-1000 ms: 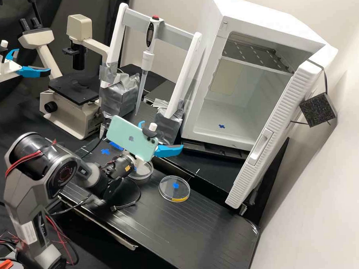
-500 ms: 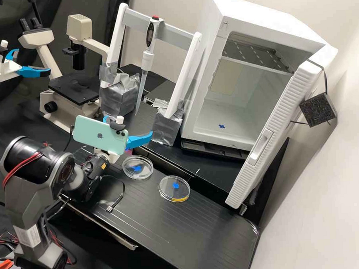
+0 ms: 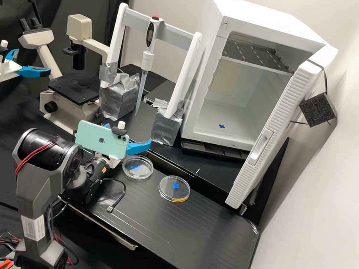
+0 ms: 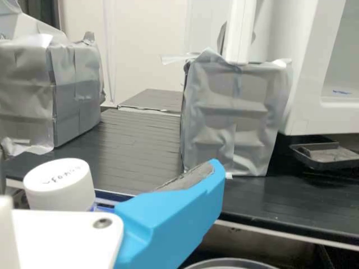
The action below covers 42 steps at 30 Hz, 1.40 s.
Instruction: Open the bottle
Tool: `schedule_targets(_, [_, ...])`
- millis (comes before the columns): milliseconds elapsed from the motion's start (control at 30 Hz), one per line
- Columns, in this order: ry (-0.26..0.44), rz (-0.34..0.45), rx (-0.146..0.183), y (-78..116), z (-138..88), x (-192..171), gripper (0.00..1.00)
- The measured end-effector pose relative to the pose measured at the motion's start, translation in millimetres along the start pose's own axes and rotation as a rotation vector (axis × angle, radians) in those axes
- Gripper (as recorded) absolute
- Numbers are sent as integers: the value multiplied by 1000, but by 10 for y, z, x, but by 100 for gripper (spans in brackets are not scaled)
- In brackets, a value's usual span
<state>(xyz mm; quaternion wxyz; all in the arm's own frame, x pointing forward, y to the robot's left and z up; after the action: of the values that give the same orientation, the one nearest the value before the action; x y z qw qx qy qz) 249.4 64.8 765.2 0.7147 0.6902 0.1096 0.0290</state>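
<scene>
Though near the white cap (image 4: 59,188), gripper (image 3: 129,133) with blue fingers (image 3: 139,147) well apart; contact unclear.

My pincer (image 3: 131,132) hangs over the desk (image 3: 191,225) towards its far edge, blue fingers spread apart, with a mint phone (image 3: 94,140) mounted behind them. Near it, by that edge, lies one clear dish (image 3: 138,176); just beside, closer to the desk's far right corner, I see another dish (image 3: 166,193) with a yellow strip. Beyond the edge stand a white cabinet (image 3: 269,13), door open, and a pipette (image 3: 147,56) hanging tip-down in its frame (image 3: 188,70).
</scene>
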Motion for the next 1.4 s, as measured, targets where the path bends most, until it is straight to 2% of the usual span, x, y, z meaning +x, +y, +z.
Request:
schedule_targets(167, [-3, 3, 1, 4, 5, 0, 0])
schedule_targets(533, [-1, -25, -27, -67, -2, 9, 0])
schedule_targets(1000, [-5, -27, -27, -74, 6, 11, 0])
schedule_targets(1400, [28, -26, -26, -70, -75, -5, 0])
